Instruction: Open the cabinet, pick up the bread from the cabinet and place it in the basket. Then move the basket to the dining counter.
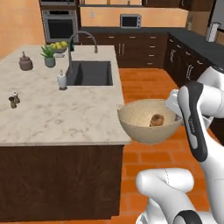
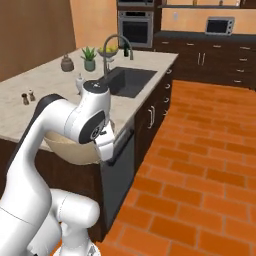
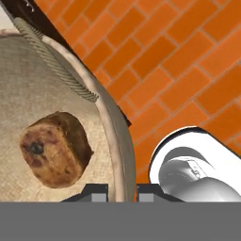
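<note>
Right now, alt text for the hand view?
The gripper pinches the rim of the beige basket, one fingertip on each side, with the bread lying inside. Orange brick floor lies below.

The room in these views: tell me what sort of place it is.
A rendered home kitchen, most likely: a stone island with a sink and faucet, a wall oven, and a microwave above dark drawers.

Potted plant (image 1: 49,56), microwave (image 1: 130,20)
</note>
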Controlling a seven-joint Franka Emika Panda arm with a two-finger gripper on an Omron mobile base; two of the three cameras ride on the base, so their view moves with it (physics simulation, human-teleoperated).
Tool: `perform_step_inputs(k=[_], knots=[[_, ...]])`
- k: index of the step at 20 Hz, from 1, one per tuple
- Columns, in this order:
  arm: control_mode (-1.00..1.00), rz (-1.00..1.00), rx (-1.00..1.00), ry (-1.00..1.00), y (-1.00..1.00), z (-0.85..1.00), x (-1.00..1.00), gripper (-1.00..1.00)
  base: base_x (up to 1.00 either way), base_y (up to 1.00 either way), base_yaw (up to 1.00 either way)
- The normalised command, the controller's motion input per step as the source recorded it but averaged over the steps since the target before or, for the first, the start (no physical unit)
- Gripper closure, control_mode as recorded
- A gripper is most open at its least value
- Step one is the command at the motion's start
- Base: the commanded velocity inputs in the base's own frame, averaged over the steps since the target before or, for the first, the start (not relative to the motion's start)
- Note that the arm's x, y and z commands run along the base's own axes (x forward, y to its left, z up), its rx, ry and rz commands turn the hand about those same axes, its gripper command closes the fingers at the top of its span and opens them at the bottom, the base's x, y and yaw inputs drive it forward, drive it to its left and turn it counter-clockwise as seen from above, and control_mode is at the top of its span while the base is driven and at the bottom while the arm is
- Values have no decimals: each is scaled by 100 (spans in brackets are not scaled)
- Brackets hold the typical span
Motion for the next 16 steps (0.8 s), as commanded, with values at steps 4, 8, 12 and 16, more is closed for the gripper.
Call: perform_step_inputs(k=[4, 8, 12, 16], knots=[[100, 0, 0, 0, 0, 0, 0, 100, 18, 83, -41], [100, 0, 0, 0, 0, 0, 0, 100, 30, 79, -16], [100, 0, 0, 0, 0, 0, 0, 100, 42, 68, 0], [100, 0, 0, 0, 0, 0, 0, 100, 63, 50, 0]])
